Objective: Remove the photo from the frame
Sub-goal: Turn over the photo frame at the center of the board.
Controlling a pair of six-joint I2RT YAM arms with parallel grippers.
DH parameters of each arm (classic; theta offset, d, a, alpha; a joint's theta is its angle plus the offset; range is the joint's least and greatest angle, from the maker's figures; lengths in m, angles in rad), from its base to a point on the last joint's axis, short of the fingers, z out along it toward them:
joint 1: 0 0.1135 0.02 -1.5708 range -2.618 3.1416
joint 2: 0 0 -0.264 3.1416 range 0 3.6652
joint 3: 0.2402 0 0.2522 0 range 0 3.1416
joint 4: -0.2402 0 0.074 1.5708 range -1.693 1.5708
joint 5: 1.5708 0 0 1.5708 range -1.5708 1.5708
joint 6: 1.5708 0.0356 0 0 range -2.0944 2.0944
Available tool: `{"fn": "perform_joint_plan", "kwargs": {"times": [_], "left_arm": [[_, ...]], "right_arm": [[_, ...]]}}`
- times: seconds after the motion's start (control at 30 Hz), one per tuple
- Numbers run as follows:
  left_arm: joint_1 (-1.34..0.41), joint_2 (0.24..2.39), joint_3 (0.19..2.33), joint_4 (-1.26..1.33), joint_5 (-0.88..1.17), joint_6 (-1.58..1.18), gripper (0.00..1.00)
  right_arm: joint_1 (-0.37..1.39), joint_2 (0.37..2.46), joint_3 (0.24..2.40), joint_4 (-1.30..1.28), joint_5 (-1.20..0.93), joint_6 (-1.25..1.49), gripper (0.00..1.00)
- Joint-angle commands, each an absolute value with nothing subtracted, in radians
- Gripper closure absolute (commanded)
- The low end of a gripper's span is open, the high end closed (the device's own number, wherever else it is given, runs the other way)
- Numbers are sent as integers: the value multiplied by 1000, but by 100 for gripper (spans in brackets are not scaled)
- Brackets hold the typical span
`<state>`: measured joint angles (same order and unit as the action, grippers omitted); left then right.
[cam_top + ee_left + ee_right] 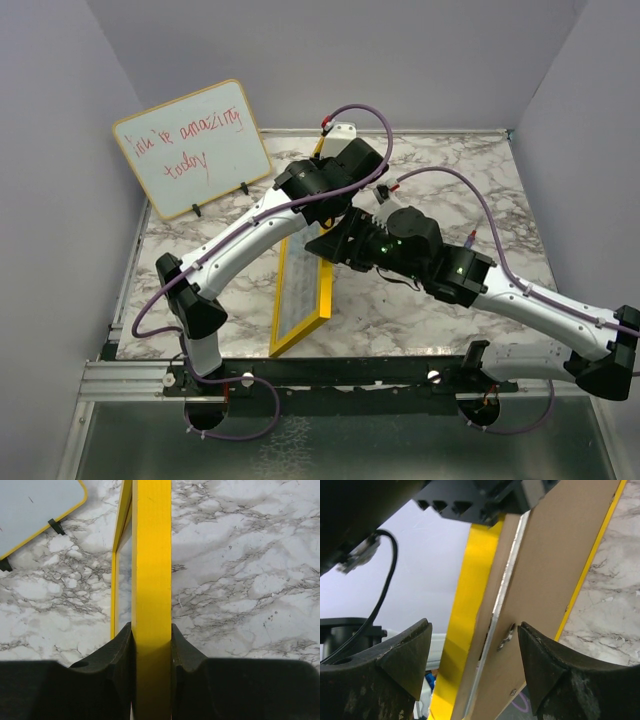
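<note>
The frame (323, 296), with a thin yellow border, stands on its edge on the marble table, leaning a little. Its pale front, where the photo (298, 285) sits, faces left; detail is too small to read. My left gripper (322, 203) is shut on the frame's top edge; in the left wrist view both fingers (120, 655) press the yellow bar (151, 570). My right gripper (475, 655) is open at the frame's brown back (555, 550), one finger on each side of its edge. The right fingertip (535, 652) is beside a small metal clip (506, 636).
A wood-edged whiteboard (192, 148) with red handwriting stands on black feet at the back left, and also shows in the left wrist view (35, 510). Grey walls enclose the table (440, 310) on three sides. A metal rail (330, 375) runs along the near edge.
</note>
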<state>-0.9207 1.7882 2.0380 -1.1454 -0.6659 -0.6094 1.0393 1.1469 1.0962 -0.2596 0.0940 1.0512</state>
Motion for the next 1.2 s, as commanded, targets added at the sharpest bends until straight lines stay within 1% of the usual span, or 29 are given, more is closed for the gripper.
{"fn": "perform_joint_plan", "kwargs": {"times": [0.0,0.07,0.2,0.33,0.4,0.47,0.6,0.7,0.73,0.83,0.93,1.0,1.03,1.07,1.17], "left_arm": [[-920,1844,2020,-1085,-626,-784,100],[-921,1843,2018,-1080,-634,-799,100],[-920,1836,1997,-1056,-631,-811,100],[-920,1821,1962,-1030,-628,-820,100],[-920,1815,1946,-1017,-623,-820,100],[-920,1812,1936,-1009,-620,-823,100],[-920,1806,1919,-995,-616,-827,100],[-920,1808,1910,-974,-588,-805,100],[-920,1808,1910,-973,-586,-801,98],[-920,1807,1906,-967,-586,-793,90],[-920,1800,1898,-956,-583,-789,82],[-920,1796,1890,-945,-581,-783,68],[-919,1795,1887,-942,-579,-781,66],[-919,1794,1887,-938,-580,-781,65],[-917,1806,1901,-920,-564,-764,51]], "right_arm": [[1061,1109,1080,-229,126,1088,26],[1066,1100,1065,-235,146,1123,25],[1069,1096,1038,-243,172,1156,29],[1069,1094,1031,-228,170,1149,39],[1069,1096,1042,-247,179,1143,45],[1069,1096,1054,-275,198,1144,49],[1069,1086,1037,-281,210,1139,63],[1069,1076,1022,-291,216,1131,70],[1069,1070,1016,-299,224,1139,72],[1069,1043,990,-310,260,1147,83],[1069,1013,956,-308,287,1152,90],[1068,995,939,-332,323,1161,96],[1068,983,927,-338,339,1166,98],[1068,969,909,-340,355,1177,99],[1066,921,809,-268,370,1238,99]]}}
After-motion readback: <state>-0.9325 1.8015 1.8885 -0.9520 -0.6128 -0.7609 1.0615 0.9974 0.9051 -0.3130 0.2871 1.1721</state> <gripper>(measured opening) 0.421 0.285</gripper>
